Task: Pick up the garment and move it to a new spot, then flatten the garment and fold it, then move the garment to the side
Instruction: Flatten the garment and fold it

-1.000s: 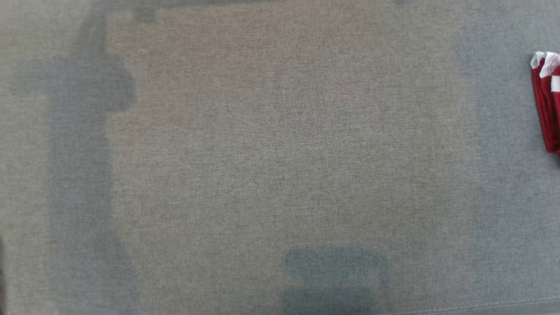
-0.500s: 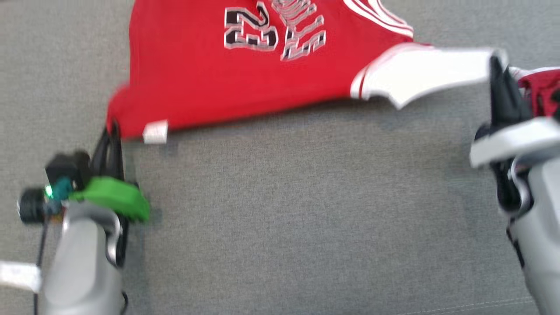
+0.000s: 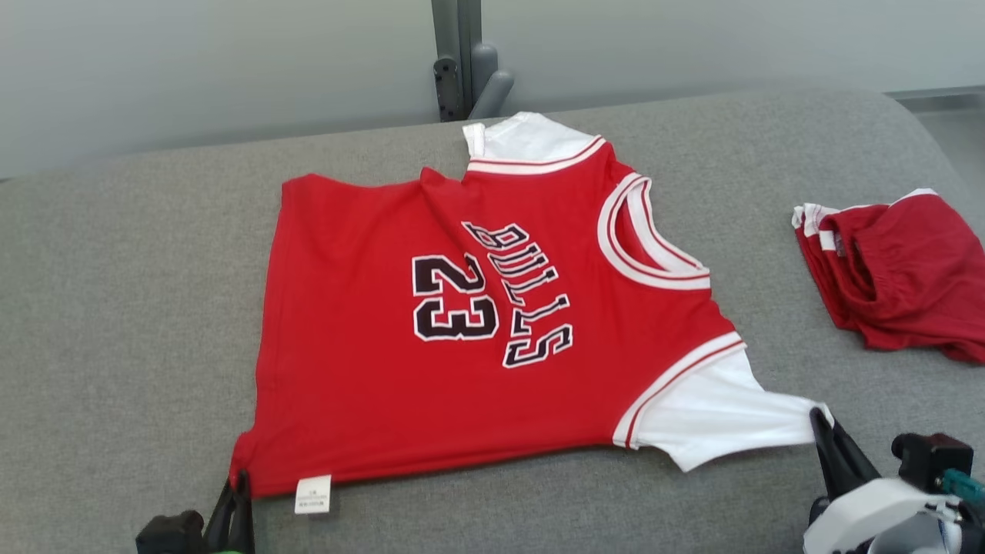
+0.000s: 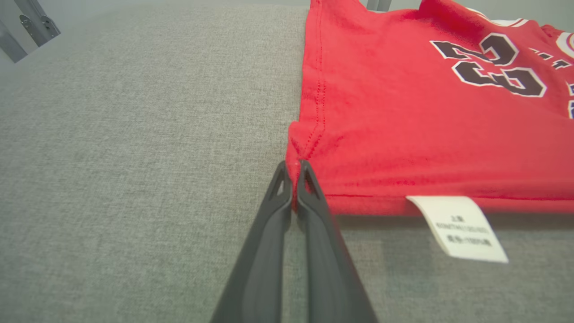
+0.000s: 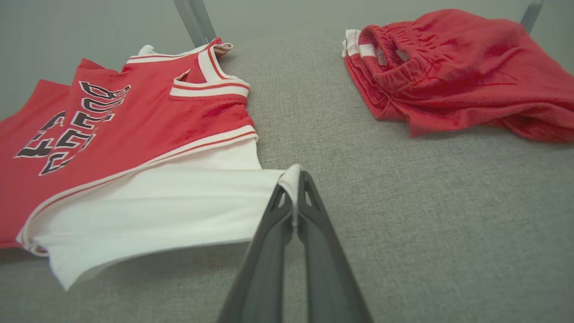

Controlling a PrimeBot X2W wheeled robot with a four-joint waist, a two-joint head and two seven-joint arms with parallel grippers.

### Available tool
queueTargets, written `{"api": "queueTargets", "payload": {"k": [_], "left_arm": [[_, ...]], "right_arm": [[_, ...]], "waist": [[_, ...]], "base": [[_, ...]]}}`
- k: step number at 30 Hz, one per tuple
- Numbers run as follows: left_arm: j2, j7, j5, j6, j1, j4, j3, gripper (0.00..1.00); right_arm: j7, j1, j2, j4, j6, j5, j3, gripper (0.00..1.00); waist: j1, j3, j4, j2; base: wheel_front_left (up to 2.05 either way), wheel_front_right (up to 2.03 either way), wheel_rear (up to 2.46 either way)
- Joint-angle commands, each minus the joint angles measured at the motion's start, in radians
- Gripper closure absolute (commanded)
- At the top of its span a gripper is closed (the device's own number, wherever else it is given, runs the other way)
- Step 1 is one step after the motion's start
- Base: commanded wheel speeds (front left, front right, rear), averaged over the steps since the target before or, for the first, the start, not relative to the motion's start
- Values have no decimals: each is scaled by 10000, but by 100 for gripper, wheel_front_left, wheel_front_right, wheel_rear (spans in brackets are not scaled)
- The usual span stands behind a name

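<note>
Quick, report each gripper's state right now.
Left gripper: closed, pinching the red jersey at its hem corner.
Right gripper: closed, pinching the tip of its white sleeve.

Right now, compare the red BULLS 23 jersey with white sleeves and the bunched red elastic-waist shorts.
The jersey lies spread out; the shorts sit in a heap. The left gripper pinches the jersey's hem corner and the right gripper its white sleeve; the shorts are untouched. The jersey bears black lettering; the shorts show none. Both are red with white trim, on grey fabric.
</note>
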Motion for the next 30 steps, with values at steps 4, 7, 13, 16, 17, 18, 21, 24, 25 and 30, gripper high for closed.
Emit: {"api": "queueTargets", "payload": {"k": [4, 7, 13, 16, 17, 18, 21, 24, 25, 30], "left_arm": [[-20, 2, 19, 45, 1281, -381, 213, 100], [-40, 2, -39, 40, 1866, -663, 179, 100], [-45, 1, -340, 47, 2412, -910, -189, 100], [-54, 0, -451, -1, 2218, -1248, -374, 100], [-55, 0, -425, -33, 2073, -1400, -426, 100], [-52, 0, -416, -41, 1903, -1584, -424, 100], [-65, 1, -298, -73, 1362, -2001, -422, 100], [-66, 1, -72, -136, 591, -2202, -465, 100], [-66, 1, -11, -151, 303, -2154, -490, 100], [-70, 1, 264, -178, -1165, -1378, -698, 100]], "right_arm": [[-29, 1148, 23, 117, -43, -133, -80, 100], [-29, 1722, 101, 42, -43, -76, -243, 100], [-30, 2364, 50, -135, -43, -11, -421, 100], [-30, 2314, -36, -376, -41, -33, -327, 100], [-30, 2173, -27, -525, -40, -3, -347, 100], [-30, 2002, -37, -705, -40, -6, -328, 100], [-28, 1421, -10, -1233, -33, 90, -310, 100], [-28, 565, -20, -1516, -33, 73, -350, 100], [-28, 221, -68, -1514, -32, -36, -279, 100], [-28, -1541, -227, -494, -33, -374, -71, 100]], "waist": [[0, -1308, 53, -1], [0, -1411, 147, -1], [0, -1363, 299, -1], [0, -1201, 407, -1], [0, -1132, 435, -1], [0, -1056, 458, -1], [0, -826, 506, -1], [0, -481, 555, -1], [0, -336, 575, -1], [0, 392, 739, -1]], "base": [[0, 0, 0], [0, 0, 0], [0, 0, 0], [0, 0, 0], [0, 0, 0], [0, 0, 0], [0, 0, 0], [0, 0, 0], [0, 0, 0], [0, 0, 0]]}}
